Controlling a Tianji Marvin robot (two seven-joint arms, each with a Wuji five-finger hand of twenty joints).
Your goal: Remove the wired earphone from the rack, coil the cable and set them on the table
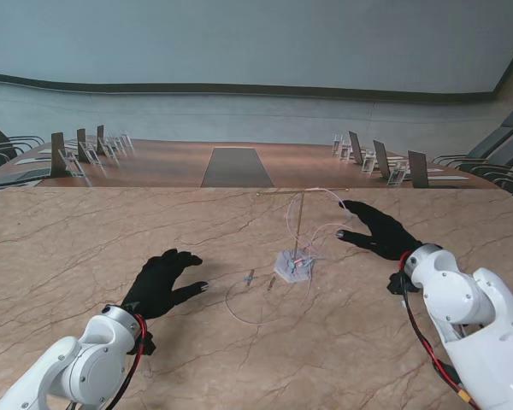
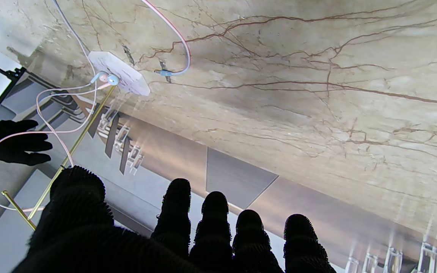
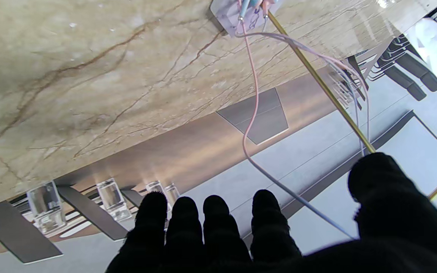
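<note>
Here the rack (image 1: 297, 224), a thin brass post on a small pale base, stands mid-table with the earphone (image 1: 301, 254) draped on it: the two buds hang at the base, and the cable (image 1: 239, 309) loops down onto the marble table (image 1: 85, 248) nearer to me, its plug (image 1: 250, 278) lying just left of the base. The right hand (image 1: 378, 231) is near the rack's right side, fingers spread, the cable running between thumb and fingers without a clear pinch. The left hand (image 1: 161, 282) hovers left of the plug, spread, holding nothing.

Glossy veined marble table (image 1: 111, 248); thin brass-coloured metal rack (image 1: 298, 218).
</note>
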